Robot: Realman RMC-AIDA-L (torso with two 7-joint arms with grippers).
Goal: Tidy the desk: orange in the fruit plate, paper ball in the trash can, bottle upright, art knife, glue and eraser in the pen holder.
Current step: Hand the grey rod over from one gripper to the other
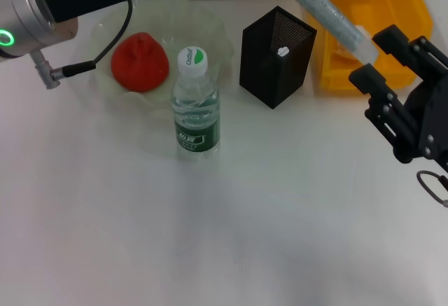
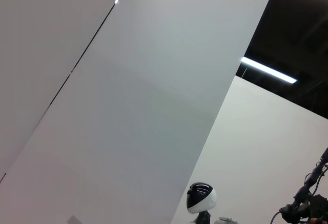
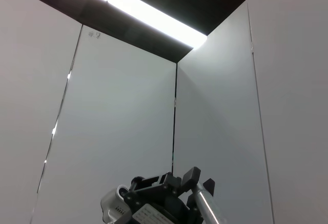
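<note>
The orange (image 1: 140,61) lies in the fruit plate (image 1: 217,36) at the back left. The bottle (image 1: 195,103) stands upright just in front of the plate. The pen holder (image 1: 276,57) stands at the back centre, and a small white tip (image 1: 282,51) shows inside it. The trash can (image 1: 371,19) is at the back right. My right gripper (image 1: 374,55) is in front of the trash can, part open around the end of a long translucent glue stick (image 1: 315,5) that slants up and back over the pen holder. The paper ball shows partly in the trash can; the eraser and art knife are out of view.
My left arm (image 1: 42,12) reaches across the back left above the plate, and its gripper is past the picture's edge. A cable (image 1: 70,70) hangs from it near the plate. Both wrist views show mostly walls and ceiling.
</note>
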